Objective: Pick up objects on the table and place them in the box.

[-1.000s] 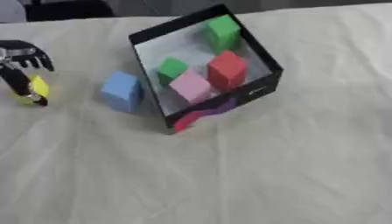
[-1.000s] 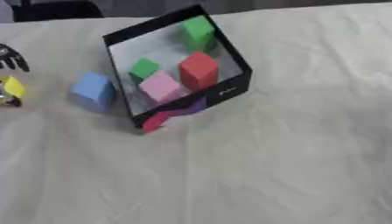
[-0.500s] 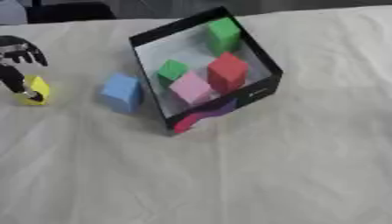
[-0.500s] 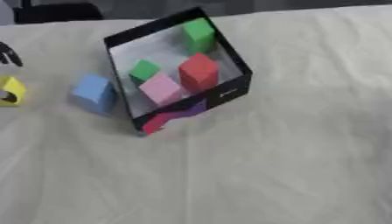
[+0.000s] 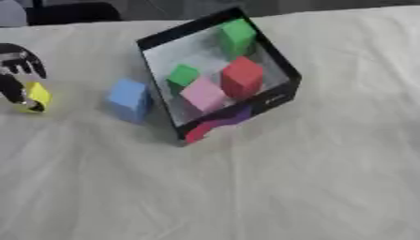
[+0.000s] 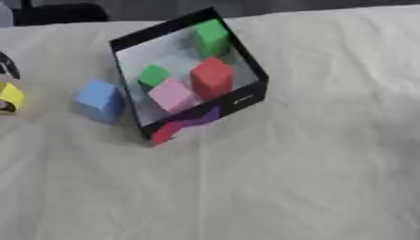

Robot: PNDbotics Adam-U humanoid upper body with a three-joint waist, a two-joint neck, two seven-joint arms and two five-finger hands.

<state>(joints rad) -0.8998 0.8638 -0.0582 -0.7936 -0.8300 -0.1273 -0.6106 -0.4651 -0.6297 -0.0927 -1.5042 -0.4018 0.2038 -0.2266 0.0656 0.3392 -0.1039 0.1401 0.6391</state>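
A black box (image 5: 277, 60) stands tilted at the upper middle of the cloth-covered table. It holds two green blocks (image 5: 237, 33) (image 5: 183, 75), a red block (image 5: 242, 77) and a pink block (image 5: 203, 94). Just left of the box, a light blue block (image 5: 128, 99) lies on the cloth. A small yellow block (image 5: 37, 96) sits at the far left. My left hand (image 5: 18, 63) is over it, dark fingers reaching out behind it and the thumb across its near side. My right hand shows in neither view.
A purple and red shape (image 5: 215, 124) sticks out at the box's near corner. The pale cloth (image 5: 271, 187) has shallow wrinkles across the front and right. Dark objects stand beyond the table's far edge.
My left hand's fingers have shifted slightly at the yellow block. The blocks and the box stay where they were.
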